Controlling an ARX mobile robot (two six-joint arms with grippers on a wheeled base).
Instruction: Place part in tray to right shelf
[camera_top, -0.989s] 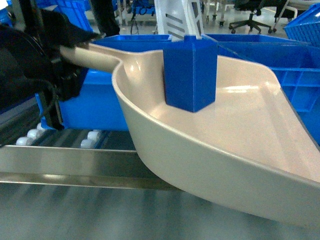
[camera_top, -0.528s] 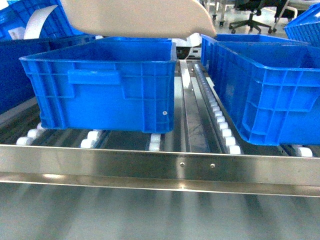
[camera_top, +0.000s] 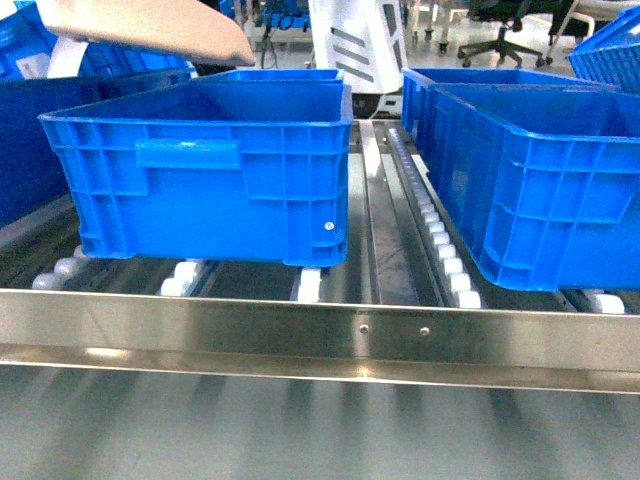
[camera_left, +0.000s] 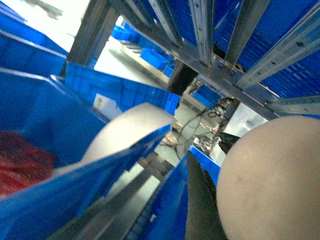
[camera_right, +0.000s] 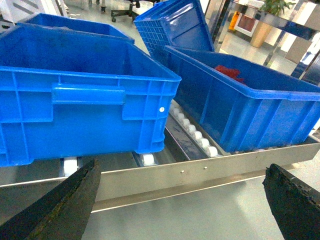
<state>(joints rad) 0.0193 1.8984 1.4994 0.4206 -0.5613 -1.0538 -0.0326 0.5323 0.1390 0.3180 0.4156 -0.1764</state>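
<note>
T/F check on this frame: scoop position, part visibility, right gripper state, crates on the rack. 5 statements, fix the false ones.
1. The tray shows at the head view's top left, above the left blue crate. True.
2. The part sits in plain sight in the tray. False: no view shows it; only the tray's underside is seen.
3. The right gripper is open and empty. True.
4. The right shelf holds no crates. False: two blue crates sit on its rollers.
5. The crate at the right of the right wrist view is empty. False: red items lie in it.
</note>
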